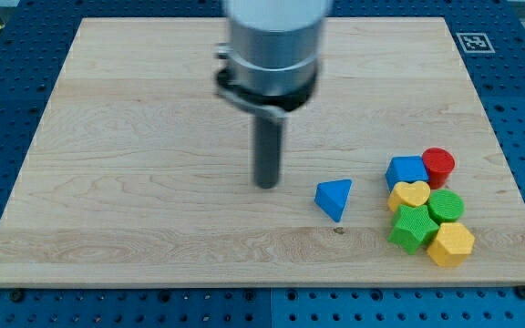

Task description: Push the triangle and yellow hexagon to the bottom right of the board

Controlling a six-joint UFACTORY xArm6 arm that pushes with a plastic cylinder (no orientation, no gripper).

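A blue triangle point(334, 198) lies right of the board's middle, toward the view's bottom. A yellow hexagon point(450, 244) sits at the bottom right, at the lower end of a cluster of blocks. My tip point(267, 185) rests on the board to the left of the blue triangle, a short gap away and not touching it. The yellow hexagon is far to the tip's right.
The cluster at the bottom right also holds a blue block point(406, 171), a red cylinder point(438, 166), a yellow heart point(409, 195), a green cylinder point(445, 206) and a green block point(413, 227). The wooden board point(135, 182) has a fiducial tag point(473, 42) at its top right corner.
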